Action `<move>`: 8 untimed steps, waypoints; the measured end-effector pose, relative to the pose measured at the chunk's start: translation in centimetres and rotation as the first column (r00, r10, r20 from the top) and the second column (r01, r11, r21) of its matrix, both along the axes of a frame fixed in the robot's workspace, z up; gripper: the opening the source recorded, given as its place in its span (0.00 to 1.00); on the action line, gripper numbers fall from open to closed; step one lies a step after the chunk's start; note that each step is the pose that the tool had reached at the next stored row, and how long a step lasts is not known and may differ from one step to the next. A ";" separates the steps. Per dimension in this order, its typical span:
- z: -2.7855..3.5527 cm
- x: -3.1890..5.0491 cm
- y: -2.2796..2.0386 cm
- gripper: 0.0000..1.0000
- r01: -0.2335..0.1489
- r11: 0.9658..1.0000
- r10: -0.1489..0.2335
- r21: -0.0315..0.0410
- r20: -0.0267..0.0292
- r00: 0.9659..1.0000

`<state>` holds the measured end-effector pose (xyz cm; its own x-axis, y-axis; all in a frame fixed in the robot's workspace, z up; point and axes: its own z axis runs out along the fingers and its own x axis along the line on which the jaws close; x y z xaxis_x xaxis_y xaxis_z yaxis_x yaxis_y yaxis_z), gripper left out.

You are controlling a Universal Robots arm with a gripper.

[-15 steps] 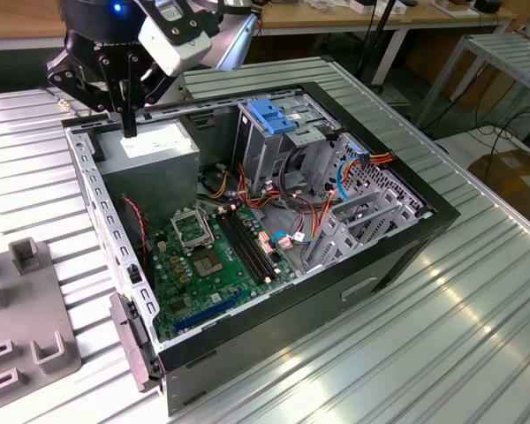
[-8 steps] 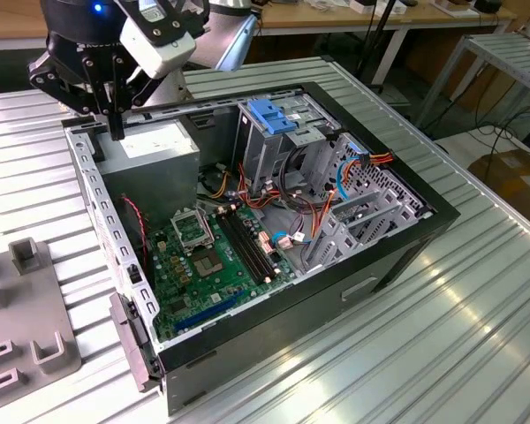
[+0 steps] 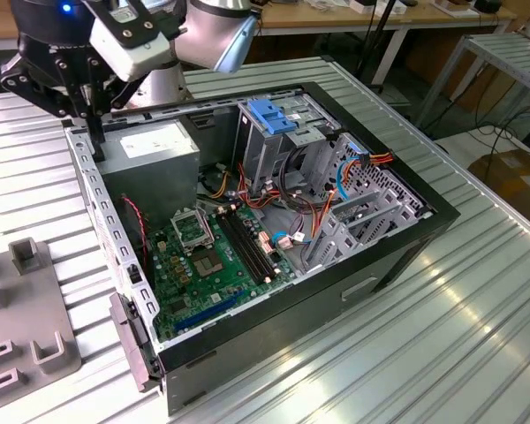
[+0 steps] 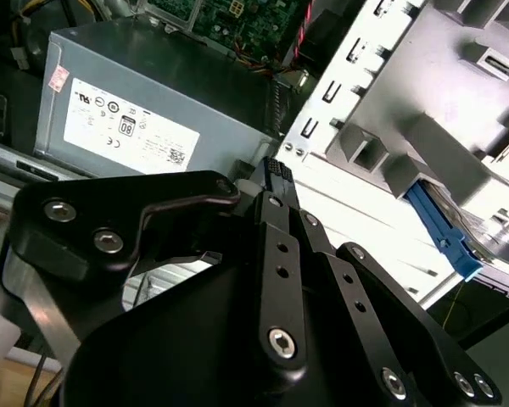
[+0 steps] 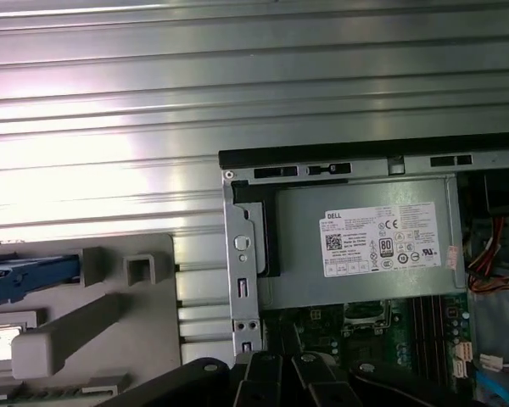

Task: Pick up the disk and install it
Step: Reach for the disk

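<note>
**A:** Where is the disk (image 5: 24,275), and what does it look like?

**B:** It lies in the grey holder (image 3: 37,352) at the lower left of the exterior view, just beside the open computer case (image 3: 397,243). In the first wrist view one blue plastic rail shows among the holder's posts. The second wrist view shows the same rail (image 4: 444,231), with a pale glinting surface beside it. Its label face is hidden.

**A:** And the gripper (image 3: 96,143)?

**B:** It is at the upper left of the exterior view, over the power supply (image 3: 150,148) and apart from the holder. Its fingers look drawn together, with nothing between them.

**A:** How will the drive handle?

**B:** Probably stiff, dense for its size, and sensitive to knocks. The plastic rails may flex a little. The safest hold is likely square across the two long railed edges, near the middle, so that it cannot pivot.
</note>
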<state>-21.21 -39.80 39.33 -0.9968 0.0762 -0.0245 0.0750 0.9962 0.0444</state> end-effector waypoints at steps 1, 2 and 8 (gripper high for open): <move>0.00 -0.52 0.06 0.10 0.000 1.000 0.000 0.000 0.000 1.000; 0.00 -0.94 0.12 0.10 0.000 1.000 0.000 0.000 0.000 1.000; 0.00 -3.40 0.65 0.10 0.000 1.000 0.000 0.000 0.000 1.000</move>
